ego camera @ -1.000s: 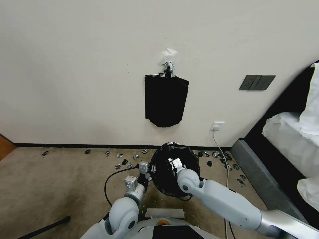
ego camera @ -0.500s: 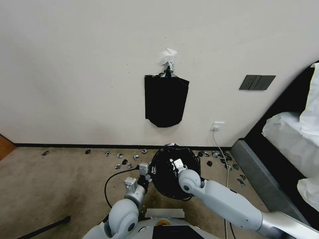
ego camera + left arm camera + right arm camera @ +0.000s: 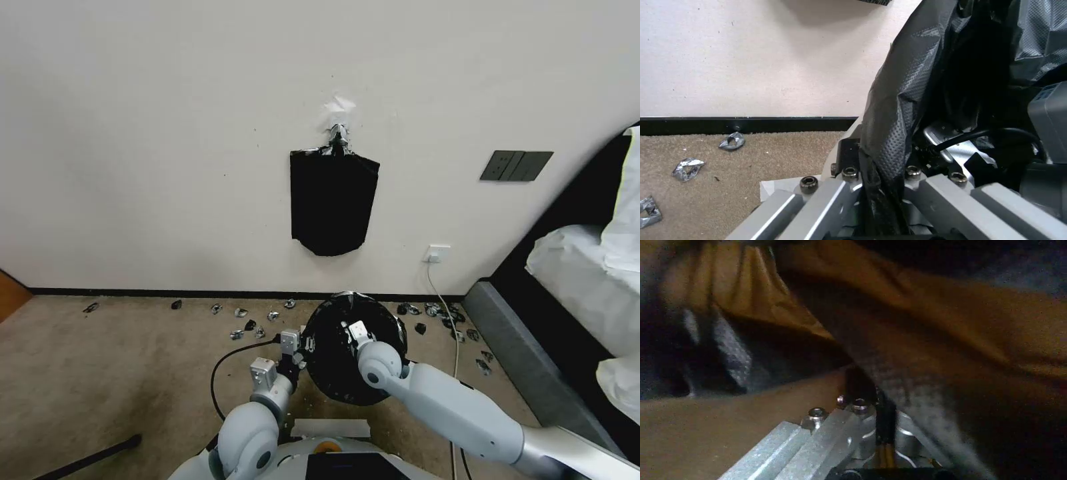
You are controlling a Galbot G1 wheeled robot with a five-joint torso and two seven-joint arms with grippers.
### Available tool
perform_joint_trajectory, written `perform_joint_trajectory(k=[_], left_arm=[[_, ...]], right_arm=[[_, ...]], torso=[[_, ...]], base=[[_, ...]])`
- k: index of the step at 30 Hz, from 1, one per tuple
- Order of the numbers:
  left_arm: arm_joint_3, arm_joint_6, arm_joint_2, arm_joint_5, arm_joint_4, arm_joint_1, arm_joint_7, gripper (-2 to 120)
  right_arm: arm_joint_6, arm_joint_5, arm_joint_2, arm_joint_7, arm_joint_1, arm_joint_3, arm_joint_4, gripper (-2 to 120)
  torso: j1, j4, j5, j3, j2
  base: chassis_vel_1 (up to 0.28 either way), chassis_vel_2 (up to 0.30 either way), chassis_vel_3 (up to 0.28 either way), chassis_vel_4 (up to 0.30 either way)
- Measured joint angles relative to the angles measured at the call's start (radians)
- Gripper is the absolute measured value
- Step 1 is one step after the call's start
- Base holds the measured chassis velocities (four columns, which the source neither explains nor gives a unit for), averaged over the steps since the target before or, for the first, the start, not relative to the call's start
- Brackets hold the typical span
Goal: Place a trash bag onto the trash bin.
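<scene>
Both grippers pinch the trash bag [image 3: 353, 373] (glossy, crinkled): left gripper [image 3: 878, 173] at its edge, right gripper [image 3: 882, 406] inside.

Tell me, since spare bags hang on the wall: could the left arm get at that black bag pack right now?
Probably not: the left gripper is shut on the trash bag down at the floor, while the bag pack hangs higher on the wall.

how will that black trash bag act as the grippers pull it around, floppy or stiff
Likely very floppy: the trash bag folds and creases where the left gripper pinches it. Probably light and thin, sagging from the right gripper too. Its glossy film may slip.
</scene>
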Motion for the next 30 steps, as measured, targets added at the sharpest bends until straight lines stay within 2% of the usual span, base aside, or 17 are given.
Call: perform_joint_trajectory(k=[5, 7, 10, 11, 14, 15, 18, 19, 22, 23, 25, 26, 28, 30], left_arm=[[-0.001, 0.044, -0.009, -0.024, 0.023, -0.027, -0.041, 1], [0.000, 0.055, -0.013, -0.032, 0.030, -0.035, -0.054, 1], [0.003, 0.099, -0.033, -0.076, 0.057, -0.061, -0.113, 1], [0.003, 0.099, -0.033, -0.076, 0.057, -0.061, -0.113, 1], [0.004, 0.133, -0.048, -0.146, 0.079, -0.084, -0.176, 1], [0.004, 0.133, -0.048, -0.146, 0.079, -0.084, -0.176, 1], [0.005, 0.188, -0.073, -0.316, 0.110, -0.125, -0.278, 1], [0.005, 0.188, -0.073, -0.316, 0.110, -0.125, -0.278, 1], [0.006, 0.234, -0.087, -0.423, 0.145, -0.167, -0.353, 1], [0.006, 0.234, -0.087, -0.423, 0.145, -0.167, -0.353, 1], [0.009, 0.252, -0.087, -0.441, 0.164, -0.190, -0.384, 1], [0.009, 0.252, -0.087, -0.441, 0.164, -0.190, -0.384, 1], [0.013, 0.267, -0.087, -0.453, 0.175, -0.206, -0.401, 1], [0.014, 0.271, -0.087, -0.459, 0.179, -0.210, -0.403, 1]], right_arm=[[0.000, 0.052, -0.078, -0.007, -0.011, 0.021, 0.145, 0], [0.000, 0.067, -0.101, -0.013, -0.014, 0.030, 0.181, 4], [0.000, 0.121, -0.185, -0.047, -0.037, 0.080, 0.326, 19], [0.000, 0.121, -0.185, -0.047, -0.037, 0.080, 0.326, 19], [0.000, 0.171, -0.252, -0.091, -0.085, 0.156, 0.444, 34], [0.000, 0.171, -0.252, -0.091, -0.085, 0.156, 0.444, 34], [0.000, 0.209, -0.311, -0.155, -0.180, 0.285, 0.550, 49], [0.000, 0.209, -0.311, -0.155, -0.180, 0.285, 0.550, 49], [0.000, 0.207, -0.330, -0.206, -0.267, 0.389, 0.583, 63], [0.000, 0.207, -0.330, -0.206, -0.267, 0.389, 0.583, 63], [0.000, 0.180, -0.328, -0.230, -0.322, 0.440, 0.581, 75], [0.000, 0.180, -0.328, -0.230, -0.322, 0.440, 0.581, 75], [0.000, 0.150, -0.324, -0.241, -0.350, 0.458, 0.575, 84], [0.000, 0.141, -0.323, -0.245, -0.355, 0.459, 0.573, 86]], torso=[[0.000, -0.0001, -0.0002, 0.000, 0.000], [0.000, 0.0000, 0.0000, 0.000, 0.000], [0.000, -0.0001, -0.0002, 0.000, 0.000], [0.000, -0.0001, -0.0002, 0.000, 0.000], [0.000, -0.0001, 0.0000, 0.000, 0.000], [0.000, -0.0001, 0.0000, 0.000, 0.000], [0.000, -0.0003, -0.0001, 0.000, 0.000], [0.000, -0.0003, -0.0001, 0.000, 0.000], [0.000, -0.0003, -0.0001, 0.000, 0.000], [0.000, -0.0003, -0.0001, 0.000, 0.000], [0.000, -0.0001, 0.0001, 0.000, 0.000], [0.000, -0.0001, 0.0001, 0.000, 0.000], [0.000, -0.0002, 0.0000, 0.000, 0.000], [0.000, -0.0001, 0.0000, 0.000, 0.000]], base=[[0.000, 0.000, 0.000, 0.000], [0.000, 0.000, 0.000, 0.000], [0.000, 0.000, 0.000, 0.000], [0.000, 0.000, 0.000, 0.000], [0.000, 0.000, 0.000, 0.000], [0.000, 0.000, 0.000, 0.000], [0.000, 0.000, 0.000, 0.000], [0.000, 0.000, 0.000, 0.000], [0.000, 0.000, 0.000, 0.000], [0.000, 0.000, 0.000, 0.000], [0.000, 0.000, 0.000, 0.000], [0.000, 0.000, 0.000, 0.000], [0.000, 0.000, 0.000, 0.000], [0.000, 0.000, 0.000, 0.000]])
